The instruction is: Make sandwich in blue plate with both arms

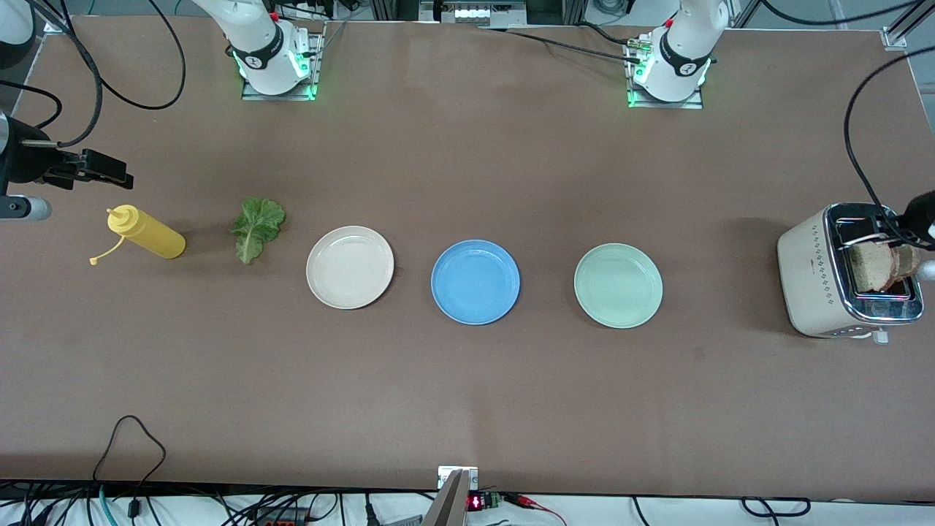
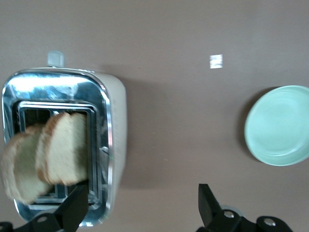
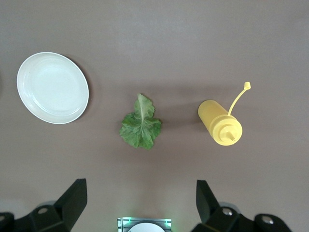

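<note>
The blue plate (image 1: 475, 282) lies bare, nearest the camera, mid-counter (image 1: 467, 394). The toaster (image 1: 840, 281) with bread slices (image 1: 880, 267) stands toward the left arm's end from it, under the wide left claw (image 2: 143, 205). The lettuce leaf (image 1: 257, 226) lies toward the right arm's end, below the wide, empty right claw (image 3: 141, 203).

- A matte brown rectangular tabletop (image 1: 467, 409) fills nearly the whole front view, evenly lit from above.
- Loose black cables (image 1: 131, 446) trail along its nearer edge.
- A white strip of floor (image 1: 657, 511) shows below that edge.
</note>
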Motion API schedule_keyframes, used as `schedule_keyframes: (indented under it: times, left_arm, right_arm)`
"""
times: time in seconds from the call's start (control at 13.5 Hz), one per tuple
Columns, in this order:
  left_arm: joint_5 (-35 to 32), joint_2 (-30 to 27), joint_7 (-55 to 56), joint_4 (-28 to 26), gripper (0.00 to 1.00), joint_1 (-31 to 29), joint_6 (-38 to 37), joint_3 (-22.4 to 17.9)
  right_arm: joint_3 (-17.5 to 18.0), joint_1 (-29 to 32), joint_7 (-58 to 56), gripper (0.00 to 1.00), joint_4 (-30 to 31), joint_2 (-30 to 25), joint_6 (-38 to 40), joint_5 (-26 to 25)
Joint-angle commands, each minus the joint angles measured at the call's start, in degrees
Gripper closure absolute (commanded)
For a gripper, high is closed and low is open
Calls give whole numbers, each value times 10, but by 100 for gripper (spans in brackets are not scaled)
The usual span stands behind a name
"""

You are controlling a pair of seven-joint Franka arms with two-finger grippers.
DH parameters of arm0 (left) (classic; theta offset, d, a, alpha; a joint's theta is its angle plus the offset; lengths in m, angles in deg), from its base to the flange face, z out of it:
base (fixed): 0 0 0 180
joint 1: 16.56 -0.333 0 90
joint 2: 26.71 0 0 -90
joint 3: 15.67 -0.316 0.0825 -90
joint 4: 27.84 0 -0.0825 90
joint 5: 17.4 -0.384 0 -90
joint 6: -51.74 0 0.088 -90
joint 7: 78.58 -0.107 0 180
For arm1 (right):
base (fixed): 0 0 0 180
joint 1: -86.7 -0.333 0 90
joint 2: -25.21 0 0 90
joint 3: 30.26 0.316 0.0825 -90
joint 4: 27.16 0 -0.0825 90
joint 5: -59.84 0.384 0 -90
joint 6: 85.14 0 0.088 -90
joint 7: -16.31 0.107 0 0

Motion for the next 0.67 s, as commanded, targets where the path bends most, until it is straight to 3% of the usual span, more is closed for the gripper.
schedule_keyframes:
  times: [0.0,0.59]
  left_arm:
    - [-11,35,-69,9,0,-32,33,7]
    - [-11,66,-156,8,0,-73,74,7]
  right_arm:
    - [3,4,-3,0,-2,-3,4,10]
    - [3,4,-2,0,-2,0,4,10]
